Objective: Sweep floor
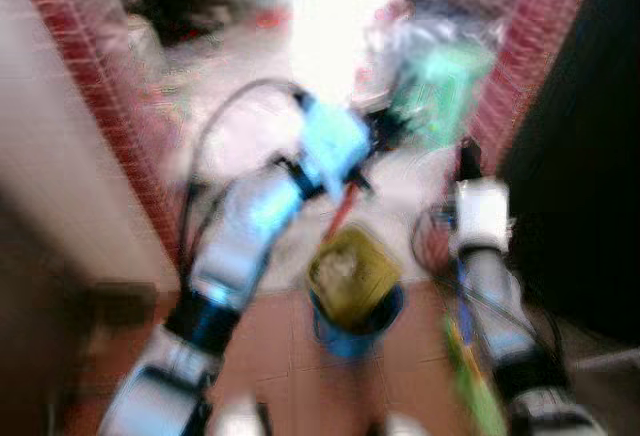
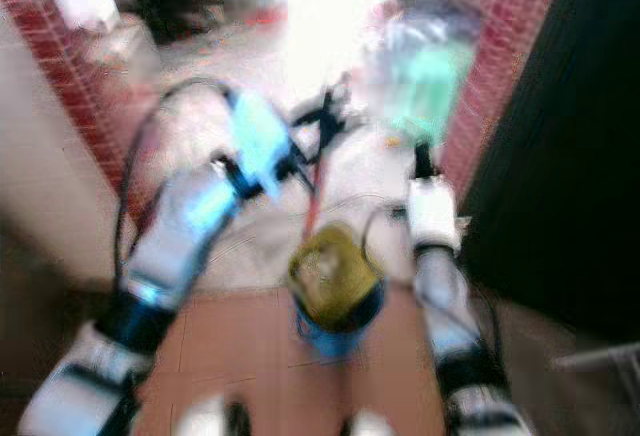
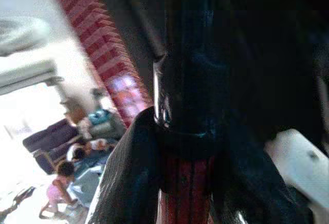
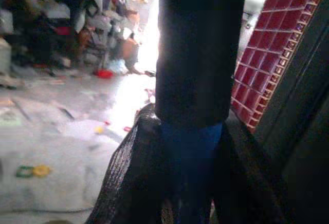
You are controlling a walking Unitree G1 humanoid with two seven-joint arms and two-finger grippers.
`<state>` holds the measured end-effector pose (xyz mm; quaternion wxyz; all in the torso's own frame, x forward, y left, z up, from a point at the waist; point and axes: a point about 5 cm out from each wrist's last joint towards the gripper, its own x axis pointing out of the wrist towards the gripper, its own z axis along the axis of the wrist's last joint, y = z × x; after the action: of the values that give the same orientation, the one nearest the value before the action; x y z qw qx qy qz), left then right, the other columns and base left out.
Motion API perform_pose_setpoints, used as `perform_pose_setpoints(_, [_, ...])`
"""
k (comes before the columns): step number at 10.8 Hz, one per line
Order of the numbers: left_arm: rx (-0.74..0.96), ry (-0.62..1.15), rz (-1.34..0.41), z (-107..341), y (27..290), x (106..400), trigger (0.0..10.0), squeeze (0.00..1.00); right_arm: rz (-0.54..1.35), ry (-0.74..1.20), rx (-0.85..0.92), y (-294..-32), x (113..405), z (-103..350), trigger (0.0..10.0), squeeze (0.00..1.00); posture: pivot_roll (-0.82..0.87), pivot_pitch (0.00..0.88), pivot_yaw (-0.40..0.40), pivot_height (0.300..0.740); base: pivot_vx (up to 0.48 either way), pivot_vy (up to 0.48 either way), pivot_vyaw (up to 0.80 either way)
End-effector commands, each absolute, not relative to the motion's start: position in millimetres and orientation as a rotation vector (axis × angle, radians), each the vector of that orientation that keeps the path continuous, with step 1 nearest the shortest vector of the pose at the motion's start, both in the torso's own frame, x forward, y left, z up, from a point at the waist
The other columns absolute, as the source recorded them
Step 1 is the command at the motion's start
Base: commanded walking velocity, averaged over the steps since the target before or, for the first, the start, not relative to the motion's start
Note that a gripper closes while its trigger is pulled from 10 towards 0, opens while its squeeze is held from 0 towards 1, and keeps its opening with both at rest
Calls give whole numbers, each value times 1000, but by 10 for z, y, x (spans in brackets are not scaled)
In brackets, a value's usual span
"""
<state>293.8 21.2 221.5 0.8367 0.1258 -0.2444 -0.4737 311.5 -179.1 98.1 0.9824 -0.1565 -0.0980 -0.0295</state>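
Observation:
Both eye views are blurred. My left gripper [image 1: 362, 154] is raised in the middle and shut on a black-and-red dustpan handle [image 3: 188, 131]; its red part [image 1: 343, 211] slants down toward the floor. My right gripper [image 1: 468, 159] is held near the red brick wall, shut on a black-and-blue handle [image 4: 194, 106]. A black finger [image 4: 128, 183] presses against each side of that handle. Between the arms, a blue bucket with the yellowish-green dustpan held over it stands on the reddish tiles.
Red brick walls [image 1: 105, 106] flank a narrow opening onto a pale floor [image 4: 61, 131] strewn with small litter. A dark door [image 1: 590, 156] stands to the right. Clutter, furniture and a person in pink [image 3: 55, 193] lie farther out. Greenish bags [image 1: 440, 91] sit ahead.

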Motion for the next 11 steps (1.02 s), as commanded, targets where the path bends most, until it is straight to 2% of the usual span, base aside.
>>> perform_pose_setpoints(1, [358,-657,-1053,2454,134,2839,10000,0,-53,-260,-321,-1777,3167,1114,10000,0,-58,0,9,740,0,0,0])
perform_pose_setpoints(3, [418,-680,-1103,2397,33,2777,10000,0,-37,-258,-318,-1725,3192,1108,10000,0,-51,0,2,740,0,0,0])
perform_pose_setpoints(5, [415,-660,-1088,2321,63,2820,10000,0,-41,-261,-320,-1737,3186,1103,10000,0,-61,0,9,740,0,0,0])
perform_pose_setpoints(8, [376,-682,-996,2393,182,2961,10000,0,-45,-260,-330,-1761,3186,1091,10000,0,-68,0,7,740,0,0,0])
perform_pose_setpoints(11, [305,-754,-811,2691,432,3165,10000,0,-33,-259,-335,-1736,3216,1099,10000,0,-57,0,-3,740,0,0,0])
